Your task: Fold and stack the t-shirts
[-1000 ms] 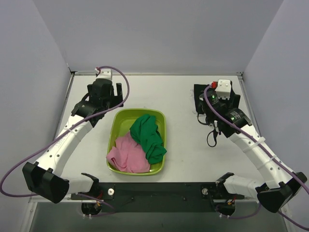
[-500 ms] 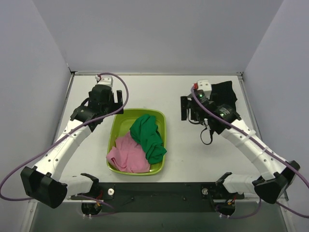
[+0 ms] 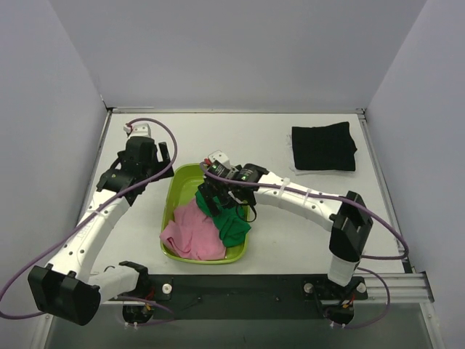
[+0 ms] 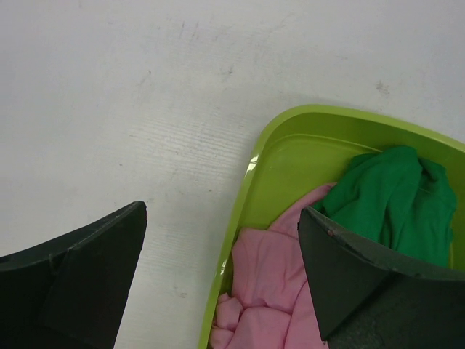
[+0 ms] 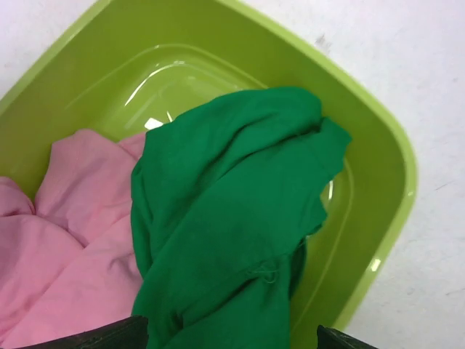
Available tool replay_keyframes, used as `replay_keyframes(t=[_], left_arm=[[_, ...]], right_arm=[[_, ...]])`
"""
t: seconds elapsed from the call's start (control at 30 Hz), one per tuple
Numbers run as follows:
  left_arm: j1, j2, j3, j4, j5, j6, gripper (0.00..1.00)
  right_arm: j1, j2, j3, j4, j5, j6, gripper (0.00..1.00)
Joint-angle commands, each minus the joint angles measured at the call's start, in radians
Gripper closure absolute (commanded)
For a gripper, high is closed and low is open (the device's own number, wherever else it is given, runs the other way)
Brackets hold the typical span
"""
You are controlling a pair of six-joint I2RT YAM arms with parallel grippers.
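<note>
White tabletop (image 3: 276,145), grey walls. One black t-shirt (image 3: 324,147) lies folded at the far right: done. The green t-shirt (image 5: 232,211) and pink t-shirt (image 3: 190,231) sit crumpled in the lime tub (image 3: 176,190), both unfolded. My right gripper (image 3: 220,195) hangs wide open and empty over the green one. My left gripper (image 4: 221,214) is likewise open and empty, over the tub's rim.

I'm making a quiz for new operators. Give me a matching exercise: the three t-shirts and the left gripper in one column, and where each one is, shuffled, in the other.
1. black t-shirt
2. green t-shirt
3. pink t-shirt
4. left gripper

A. open, over the table by the tub's far-left corner
B. in the tub, left side
C. folded flat on the table, far right
D. in the tub, right side, under the right gripper

Pairs: 1-C, 2-D, 3-B, 4-A
</note>
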Motion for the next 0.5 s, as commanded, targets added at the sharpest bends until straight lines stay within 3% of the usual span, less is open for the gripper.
replay_keyframes(t=[0.0, 0.27, 0.37, 0.47], left_arm=[[0.038, -0.044, -0.038, -0.007, 0.011, -0.059, 0.05], [0.071, -0.063, -0.072, 0.015, 0.066, -0.075, 0.05], [0.072, -0.063, -0.069, 0.016, 0.072, -0.076, 0.06], [0.072, -0.063, -0.067, 0.015, 0.074, -0.076, 0.06]], right_arm=[[0.016, 0.037, -0.001, 0.032, -0.04, 0.044, 0.01], [0.025, 0.081, -0.063, 0.092, -0.044, 0.058, 0.15], [0.017, 0.083, -0.083, 0.107, -0.063, 0.059, 0.23], [0.01, 0.081, -0.101, 0.125, -0.075, 0.062, 0.39]])
